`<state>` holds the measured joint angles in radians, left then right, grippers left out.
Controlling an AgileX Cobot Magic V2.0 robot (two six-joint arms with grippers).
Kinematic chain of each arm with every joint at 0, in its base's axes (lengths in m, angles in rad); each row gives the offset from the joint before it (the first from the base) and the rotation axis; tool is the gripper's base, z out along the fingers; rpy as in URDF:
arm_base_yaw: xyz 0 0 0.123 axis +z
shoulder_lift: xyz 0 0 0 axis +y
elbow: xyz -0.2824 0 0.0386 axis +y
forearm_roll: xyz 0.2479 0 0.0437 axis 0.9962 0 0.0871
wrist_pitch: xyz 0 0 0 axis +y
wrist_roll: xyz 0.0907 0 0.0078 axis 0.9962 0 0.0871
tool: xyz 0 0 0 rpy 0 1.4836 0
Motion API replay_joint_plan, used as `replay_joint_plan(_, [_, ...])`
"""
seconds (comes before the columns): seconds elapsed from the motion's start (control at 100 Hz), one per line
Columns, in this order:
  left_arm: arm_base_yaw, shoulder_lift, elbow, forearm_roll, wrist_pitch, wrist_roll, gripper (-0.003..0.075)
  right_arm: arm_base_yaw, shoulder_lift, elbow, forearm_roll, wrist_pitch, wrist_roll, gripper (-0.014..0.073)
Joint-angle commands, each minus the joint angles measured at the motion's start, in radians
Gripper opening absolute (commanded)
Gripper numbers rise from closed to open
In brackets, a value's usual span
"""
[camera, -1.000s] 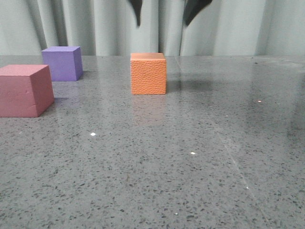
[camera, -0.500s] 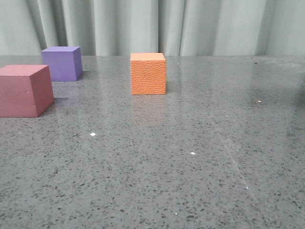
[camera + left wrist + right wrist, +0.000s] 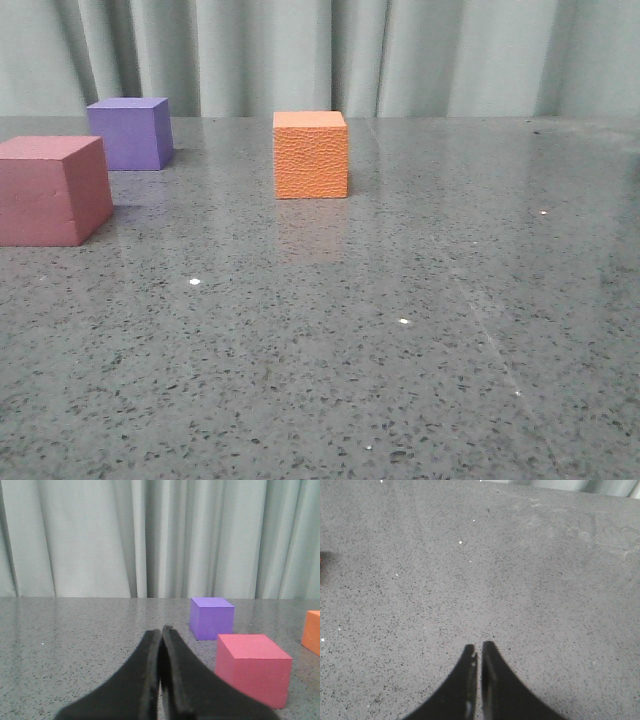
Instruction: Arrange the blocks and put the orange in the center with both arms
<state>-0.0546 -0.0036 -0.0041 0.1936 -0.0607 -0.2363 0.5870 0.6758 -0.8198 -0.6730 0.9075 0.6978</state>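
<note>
Grippers first: left gripper [image 3: 161, 630] is closed on nothing, right gripper [image 3: 476, 650] likewise, over bare speckled grey surface [image 3: 420, 330]. Textured orange foam cube [image 3: 311, 155] sits mid-surface, and purple foam cube [image 3: 129, 133] and pink-red foam cube [image 3: 52, 190] both sit left of it; arranging looks finished.

Wide open tabletop [image 3: 420, 330] front and right. Obstacles: orange cube [image 3: 311, 154] mid-table, alone, gaps all round; pink-red cube [image 3: 52, 190] & purple cube [image 3: 130, 132] at left, narrow gap btwn.
</note>
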Motion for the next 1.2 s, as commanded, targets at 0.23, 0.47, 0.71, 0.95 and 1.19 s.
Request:
replay_joint_plan(0.23, [0.003, -0.033, 0.053, -0.006, -0.075, 0.001, -0.0013, -0.009, -0.067, -0.012, -0.044, -0.032, -0.006, -0.0067])
replay_joint_plan(0.47, [0.003, -0.033, 0.053, -0.006, -0.075, 0.001, -0.0013, -0.009, -0.067, -0.012, -0.044, -0.032, -0.006, -0.0067])
replay_joint_plan(0.71, [0.003, -0.033, 0.053, -0.006, -0.075, 0.001, -0.0013, -0.009, -0.081, 0.012, -0.061, -0.041, -0.006, -0.0067])
replay_joint_plan(0.95, [0.003, -0.033, 0.053, -0.006, -0.075, 0.001, -0.0013, -0.035, -0.225, 0.179, -0.066, -0.123, 0.057, -0.0067])
replay_joint_plan(1.19, [0.003, -0.033, 0.053, -0.006, -0.075, 0.001, -0.0013, -0.128, -0.467, 0.349, -0.003, -0.232, 0.071, -0.0067])
